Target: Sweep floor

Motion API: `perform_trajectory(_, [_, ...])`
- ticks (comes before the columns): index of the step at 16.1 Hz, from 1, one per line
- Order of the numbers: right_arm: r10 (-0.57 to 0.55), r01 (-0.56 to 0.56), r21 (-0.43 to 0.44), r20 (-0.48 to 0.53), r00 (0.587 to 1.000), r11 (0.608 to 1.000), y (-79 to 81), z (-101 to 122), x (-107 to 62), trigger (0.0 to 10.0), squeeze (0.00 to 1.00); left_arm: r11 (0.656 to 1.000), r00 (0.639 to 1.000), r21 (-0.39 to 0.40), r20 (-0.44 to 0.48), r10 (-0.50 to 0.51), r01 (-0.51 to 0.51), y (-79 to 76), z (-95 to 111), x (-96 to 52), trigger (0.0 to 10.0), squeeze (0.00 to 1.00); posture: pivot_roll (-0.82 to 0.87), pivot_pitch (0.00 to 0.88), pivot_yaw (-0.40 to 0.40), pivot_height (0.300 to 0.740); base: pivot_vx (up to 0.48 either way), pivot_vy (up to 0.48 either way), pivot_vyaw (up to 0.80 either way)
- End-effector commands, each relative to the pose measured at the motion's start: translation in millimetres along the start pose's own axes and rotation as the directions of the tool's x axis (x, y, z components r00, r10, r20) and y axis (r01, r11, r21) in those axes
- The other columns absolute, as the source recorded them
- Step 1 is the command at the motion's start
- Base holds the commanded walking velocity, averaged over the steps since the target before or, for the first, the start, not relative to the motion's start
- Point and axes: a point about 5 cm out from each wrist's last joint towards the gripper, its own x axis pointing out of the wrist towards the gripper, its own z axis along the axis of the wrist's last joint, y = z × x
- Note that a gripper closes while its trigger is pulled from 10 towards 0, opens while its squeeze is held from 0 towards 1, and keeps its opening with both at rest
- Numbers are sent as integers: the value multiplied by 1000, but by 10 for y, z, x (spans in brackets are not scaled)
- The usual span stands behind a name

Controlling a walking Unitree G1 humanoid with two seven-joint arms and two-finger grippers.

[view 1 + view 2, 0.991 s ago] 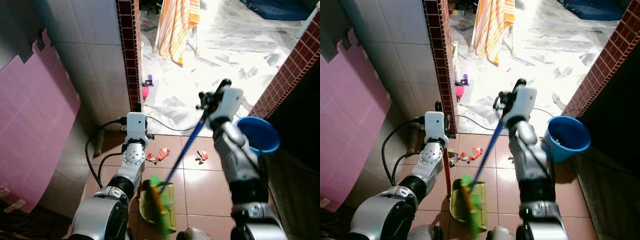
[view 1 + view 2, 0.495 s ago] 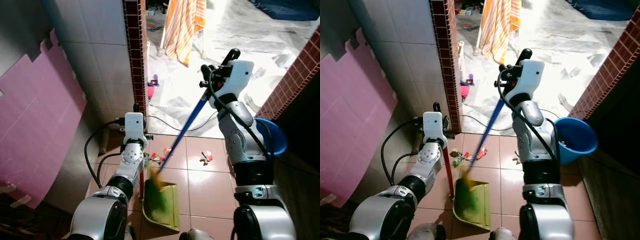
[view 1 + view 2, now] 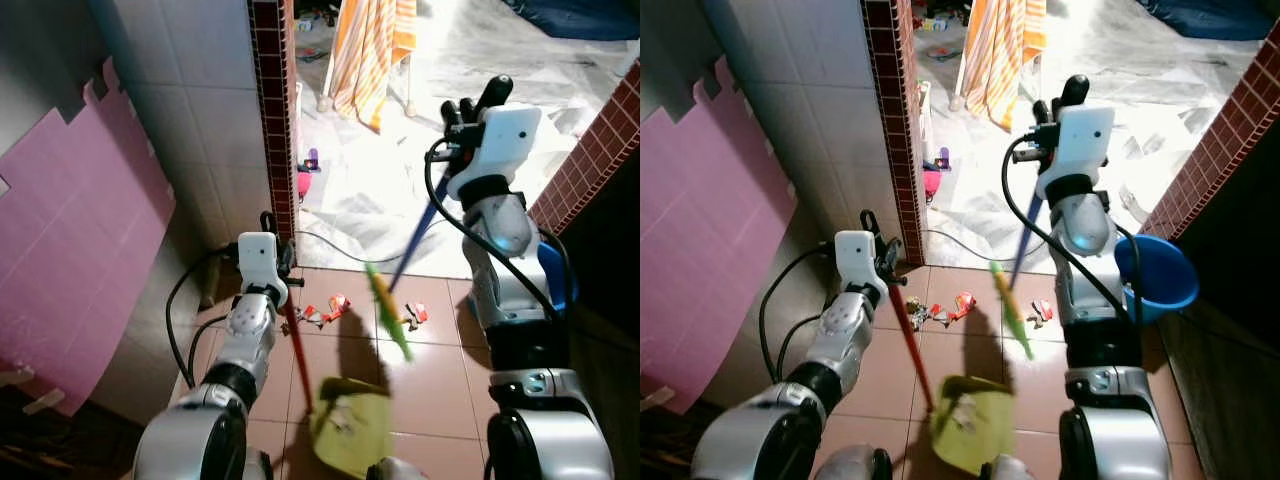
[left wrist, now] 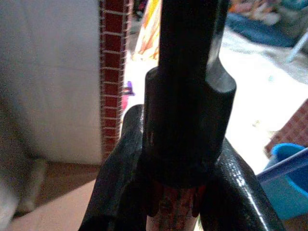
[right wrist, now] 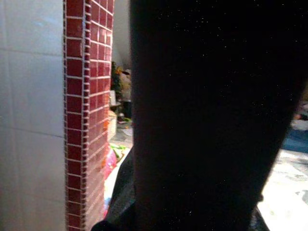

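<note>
Tiled floor (image 3: 440,370), left jaws (image 3: 268,222) gripping dustpan handle (image 3: 297,352), right jaws (image 3: 470,103) gripping raised broom (image 3: 390,310)

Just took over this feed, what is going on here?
The robot is sweeping a tiled floor. Its left tool holds the red handle of a green dustpan, and its right tool holds a blue-handled broom, its head blurred beside the red scraps near the blue bucket.

Broom, dustpan and litter on brown tile floor.
Broom (image 3: 400,285): blue handle, green blurred head, tilted, beside red-white litter scraps (image 3: 327,308). Yellow-green dustpan (image 3: 352,432) with red handle (image 3: 296,350) sits nearer the robot; scraps inside.
</note>
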Motion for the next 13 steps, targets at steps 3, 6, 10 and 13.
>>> perform_trajectory(3, [-18, 17, -39, -38, 999, 999, 36, -159, -145, 10000, 0, 997, 988, 71, 152, 11, -22, 123, 237, 4, 10000, 0, -74, 0, 37, 740, 0, 0, 0])
perform_trajectory(6, [-47, 58, 76, -132, 990, 995, 179, -404, -382, 10000, 0, 990, 986, 110, 147, 75, -92, 337, 216, -133, 10000, 0, -53, 0, 48, 740, 0, 0, 0])
perform_trajectory(10, [-44, 68, 149, -162, 986, 986, 317, -502, -452, 10000, 0, 977, 972, 152, 206, 117, -150, 454, 302, -294, 10000, 0, -32, 0, 72, 740, 0, 0, 0])
perform_trajectory(13, [-47, 79, 166, -190, 981, 983, 340, -565, -463, 10000, 0, 974, 970, 154, 206, 130, -164, 492, 351, -316, 10000, 0, -31, 0, 67, 740, 0, 0, -267])
